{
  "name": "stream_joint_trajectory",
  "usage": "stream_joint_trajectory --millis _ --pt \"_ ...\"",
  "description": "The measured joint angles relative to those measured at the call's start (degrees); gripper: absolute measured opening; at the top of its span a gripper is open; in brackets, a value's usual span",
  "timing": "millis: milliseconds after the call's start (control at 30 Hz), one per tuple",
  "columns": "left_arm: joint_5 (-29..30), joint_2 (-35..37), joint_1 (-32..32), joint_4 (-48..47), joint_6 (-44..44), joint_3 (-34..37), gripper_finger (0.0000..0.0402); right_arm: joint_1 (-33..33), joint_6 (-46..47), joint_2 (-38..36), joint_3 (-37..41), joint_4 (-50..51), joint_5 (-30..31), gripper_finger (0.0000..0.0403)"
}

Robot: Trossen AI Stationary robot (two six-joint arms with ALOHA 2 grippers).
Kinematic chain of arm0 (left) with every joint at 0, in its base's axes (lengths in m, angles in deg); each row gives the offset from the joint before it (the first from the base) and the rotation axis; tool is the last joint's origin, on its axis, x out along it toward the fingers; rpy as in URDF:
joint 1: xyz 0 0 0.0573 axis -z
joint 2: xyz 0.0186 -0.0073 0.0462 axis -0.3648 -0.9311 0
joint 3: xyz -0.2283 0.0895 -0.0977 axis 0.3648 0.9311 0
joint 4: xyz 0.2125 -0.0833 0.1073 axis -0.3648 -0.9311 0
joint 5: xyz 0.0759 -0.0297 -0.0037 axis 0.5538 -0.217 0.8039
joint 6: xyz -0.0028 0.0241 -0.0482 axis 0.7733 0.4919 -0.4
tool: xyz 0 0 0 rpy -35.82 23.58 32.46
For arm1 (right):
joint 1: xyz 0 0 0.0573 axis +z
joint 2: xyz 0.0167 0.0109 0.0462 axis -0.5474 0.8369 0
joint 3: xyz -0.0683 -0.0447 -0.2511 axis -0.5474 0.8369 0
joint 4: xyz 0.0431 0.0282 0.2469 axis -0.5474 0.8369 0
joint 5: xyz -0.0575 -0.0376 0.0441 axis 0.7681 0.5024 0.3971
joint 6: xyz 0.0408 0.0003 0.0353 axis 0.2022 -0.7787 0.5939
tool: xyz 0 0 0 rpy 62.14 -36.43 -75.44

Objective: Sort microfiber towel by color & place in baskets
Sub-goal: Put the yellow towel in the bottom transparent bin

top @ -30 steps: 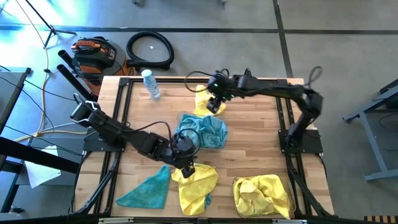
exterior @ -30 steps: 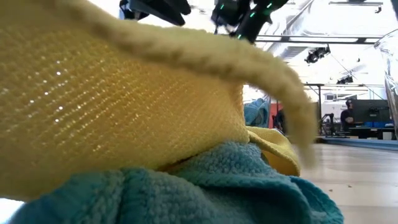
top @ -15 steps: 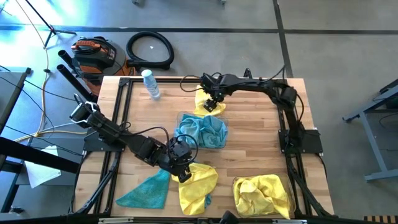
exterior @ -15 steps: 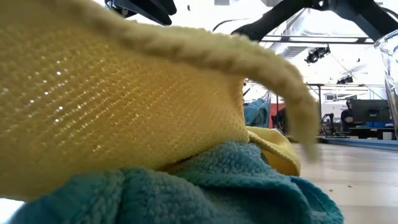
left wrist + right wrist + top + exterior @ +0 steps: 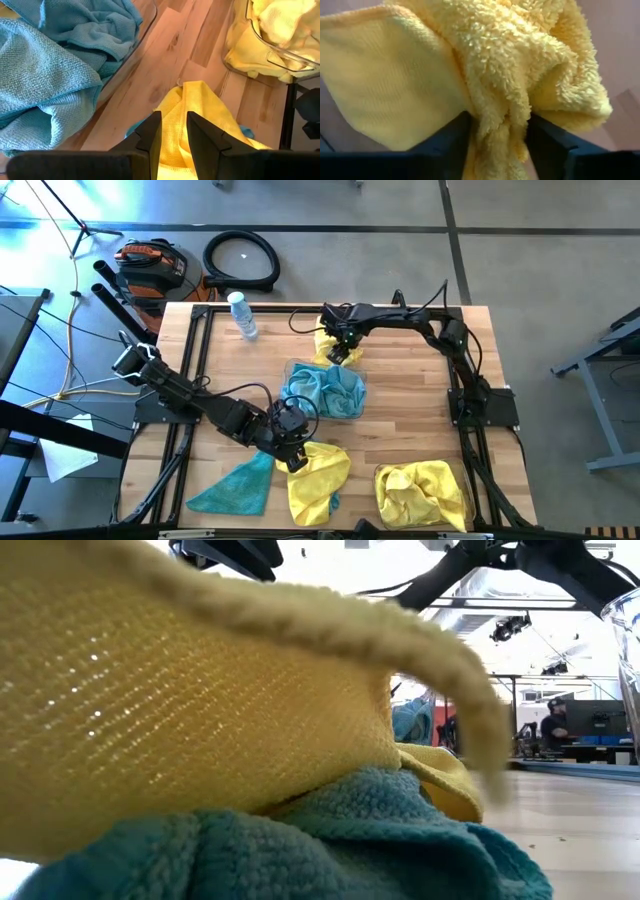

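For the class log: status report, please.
Left tool empty above a yellow towel. Right tool closing on another yellow towel. Nothing in the way.

I can read no text, label, brand or number on anything around my grippers.

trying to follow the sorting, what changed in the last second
The right gripper dropped onto the far yellow towel and is now closing on it. The left gripper crept slightly leftward, still empty above the near yellow towel. The teal towels in the basket stayed put.
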Motion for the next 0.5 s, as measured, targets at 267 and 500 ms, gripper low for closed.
stream_joint_trajectory --millis 267,500 --pt "1.75 0.00 -0.49 -0.29 -1.51 0.02 0.0077 -2.23 -3.22 -3.71 0.39 -0.03 0.46 0.0011" --pt "1.73 0.20 -1.53 -1.07 -1.46 0.06 0.0077 -2.82 -3.68 -13.63 0.35 2.09 2.77 0.0016"
